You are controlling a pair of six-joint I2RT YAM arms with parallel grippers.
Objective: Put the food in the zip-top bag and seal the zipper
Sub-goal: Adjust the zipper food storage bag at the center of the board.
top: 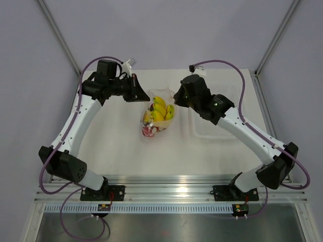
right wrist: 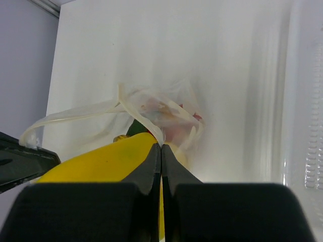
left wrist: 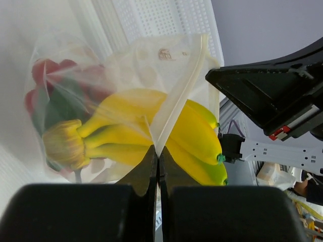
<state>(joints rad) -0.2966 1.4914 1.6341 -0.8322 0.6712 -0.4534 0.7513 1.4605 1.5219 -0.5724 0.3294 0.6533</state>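
Top view: my left gripper (top: 143,93) and right gripper (top: 176,97) sit on either side of the far end of the bag (top: 154,126), above the table (top: 116,146). The bananas (top: 160,108) and strawberries (top: 150,131) are both inside it, bananas nearest the grippers, berries twd the arm bases. A clear tray (top: 217,128) lies to the R, under my R arm.

L wrist view: my fingers are pressed together w/ the bag's edge pinched at the tips. The zip strip (left wrist: 184,91) runs up & away from that pinch. The bananas are just beyond the tips, behind the plastic; the strawberries are further off to the left. The R gripper is the black shape at the right, close by.

R wrist view: jaws closed on the bag's rim too. The strip loops off left twd the L gripper at the pic's edge. A banana sits right by my tips, and red fruit shows thru the plastic beyond.
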